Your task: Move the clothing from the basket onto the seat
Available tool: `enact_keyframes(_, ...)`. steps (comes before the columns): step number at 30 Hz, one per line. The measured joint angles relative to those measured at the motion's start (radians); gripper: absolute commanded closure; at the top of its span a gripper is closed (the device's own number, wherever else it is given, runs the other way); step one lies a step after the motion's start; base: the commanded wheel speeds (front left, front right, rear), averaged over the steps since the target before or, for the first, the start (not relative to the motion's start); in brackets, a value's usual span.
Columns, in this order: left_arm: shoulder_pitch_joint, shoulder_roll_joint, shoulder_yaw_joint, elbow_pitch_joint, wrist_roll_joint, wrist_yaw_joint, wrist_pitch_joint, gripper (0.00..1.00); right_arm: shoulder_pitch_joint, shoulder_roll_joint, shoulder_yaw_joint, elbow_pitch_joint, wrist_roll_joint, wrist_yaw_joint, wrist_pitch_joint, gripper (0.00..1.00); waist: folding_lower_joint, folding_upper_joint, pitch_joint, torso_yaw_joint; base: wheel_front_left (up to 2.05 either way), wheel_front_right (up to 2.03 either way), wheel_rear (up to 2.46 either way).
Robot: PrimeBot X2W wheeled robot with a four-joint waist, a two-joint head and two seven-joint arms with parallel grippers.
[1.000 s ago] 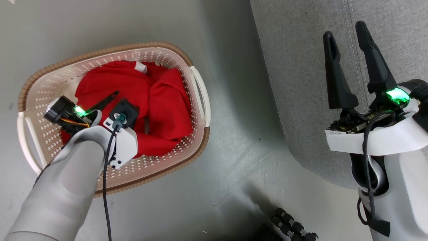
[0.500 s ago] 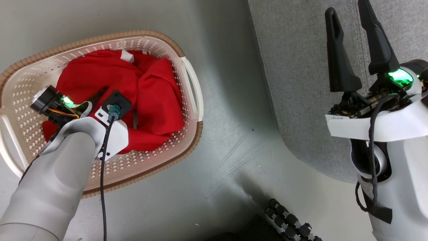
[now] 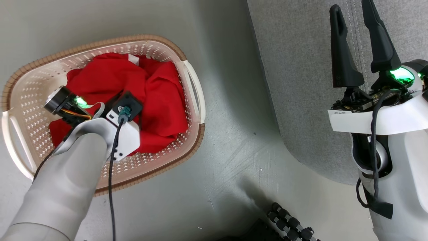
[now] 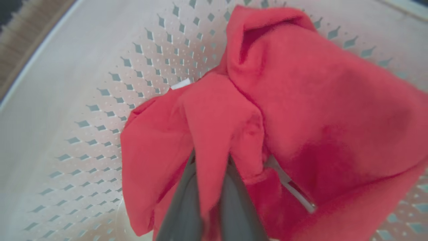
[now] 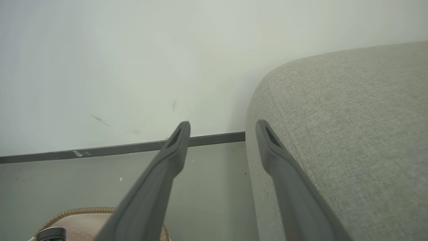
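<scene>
Pinching a clothing [image 4: 301, 100] fold inside the basket [image 4: 100, 67] are the left fingers [image 4: 182, 207]; right fingers [image 5: 174, 157] spread beside the seat [image 5: 351, 134]

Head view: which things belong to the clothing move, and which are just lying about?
Job: clothing, gripped by the shut left end effector; basket holding it; seat; open, empty right end effector by the seat.
Just there: black knobbed object at the bottom edge; grey floor.

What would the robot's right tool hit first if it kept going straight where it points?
Probably the pale wall near its dark skirting strip; the grey woven sofa sits close alongside, depth unclear.
</scene>
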Motion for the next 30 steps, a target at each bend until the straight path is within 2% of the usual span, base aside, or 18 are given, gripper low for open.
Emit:
enact_keyframes(7,0.002,-0.057,0.008,-0.048,-0.039,-0.004,-0.057,1.0,-0.018,0.0,0.024,0.033,-0.014,0.0,0.0,0.0,0.0,0.0,-0.032,0.017,0.0,0.0,0.0)
enact_keyframes(22,0.074,-0.083,0.059,-0.16,-0.137,-0.014,-0.135,1.0,-0.017,-0.002,0.029,0.1,-0.066,0.0,0.0,0.0,0.0,0.0001,-0.13,0.074,0.0,0.0,0.0)
enact_keyframes(30,0.107,-0.083,0.124,-0.247,-0.221,-0.018,-0.153,1.0,-0.015,-0.003,0.029,0.137,-0.103,0.0,0.0,0.0,0.0,0.0,-0.199,0.11,0.0,0.0,0.0)
